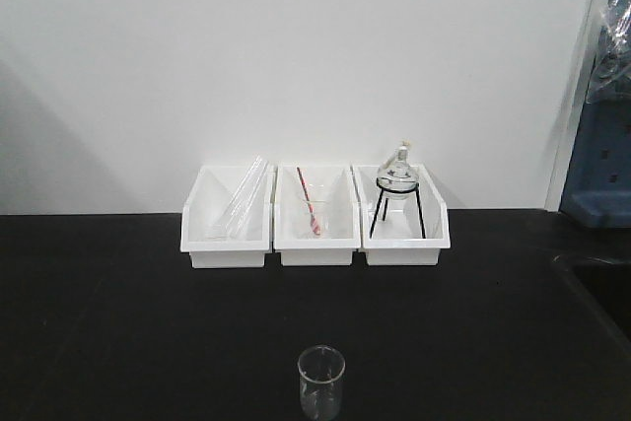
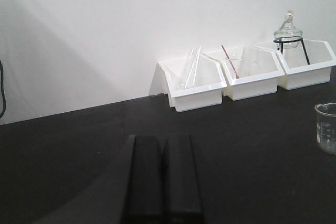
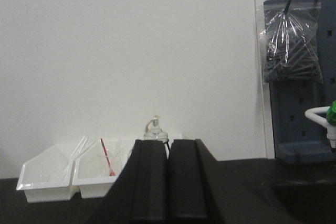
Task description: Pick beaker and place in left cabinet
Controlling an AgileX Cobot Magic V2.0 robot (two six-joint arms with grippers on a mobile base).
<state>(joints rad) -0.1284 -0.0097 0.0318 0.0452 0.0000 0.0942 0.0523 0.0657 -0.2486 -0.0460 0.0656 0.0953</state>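
The beaker, small, clear and plain, stands upright on the black bench near the front edge; it also shows at the right edge of the left wrist view. The left cabinet is out of view. My left gripper is shut and empty, low over the bench, well left of the beaker. My right gripper is shut and empty, facing the white bins. Neither gripper shows in the front view.
Three white bins stand against the back wall: the left holds glass tubes, the middle a beaker with a red rod, the right a round flask on a black tripod. A sink recess and blue pegboard lie at right.
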